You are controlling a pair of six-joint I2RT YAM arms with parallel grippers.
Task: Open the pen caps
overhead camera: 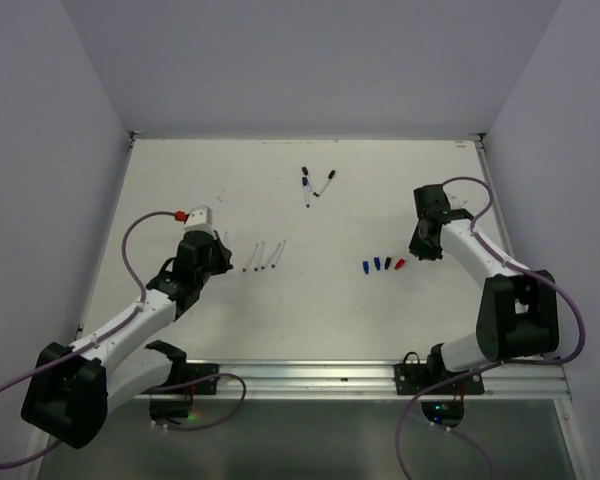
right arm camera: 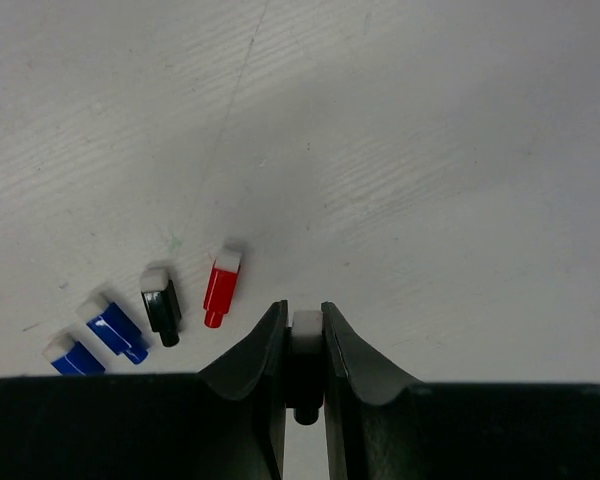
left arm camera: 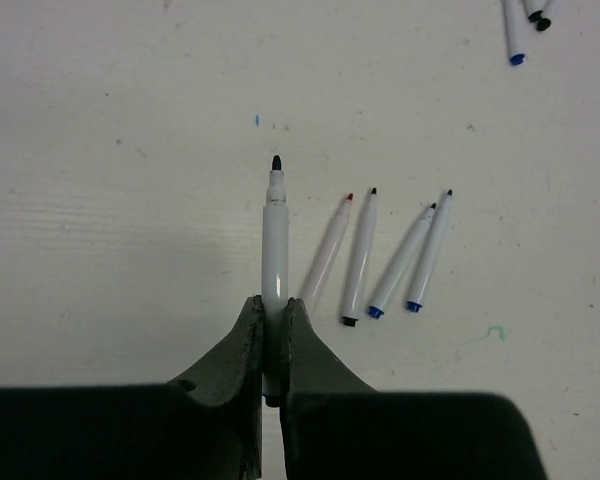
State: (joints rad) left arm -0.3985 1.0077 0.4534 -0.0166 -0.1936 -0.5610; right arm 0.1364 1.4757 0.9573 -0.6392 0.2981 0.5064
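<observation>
- The right gripper (right arm camera: 302,316) is closed narrowly on a black cap (right arm camera: 305,362). The cap's white end pokes out between the fingertips.
- A row of four loose caps (right arm camera: 161,305) lies on the table (overhead camera: 380,330) just left of that gripper, apart from its fingers. From the gripper outward they run red, black, blue, blue.
- The left gripper (left arm camera: 272,312) is clamped on an uncapped pen (left arm camera: 276,240), whose black tip points away from the wrist.
- Four bare pens (left arm camera: 360,255) lie side by side just right of the held pen, not touching it.
- In the top view the loose caps sit between the two arms, nearer the right one.
- More pens (overhead camera: 306,186) lie farther up the table, and whether they are capped cannot be told.
</observation>
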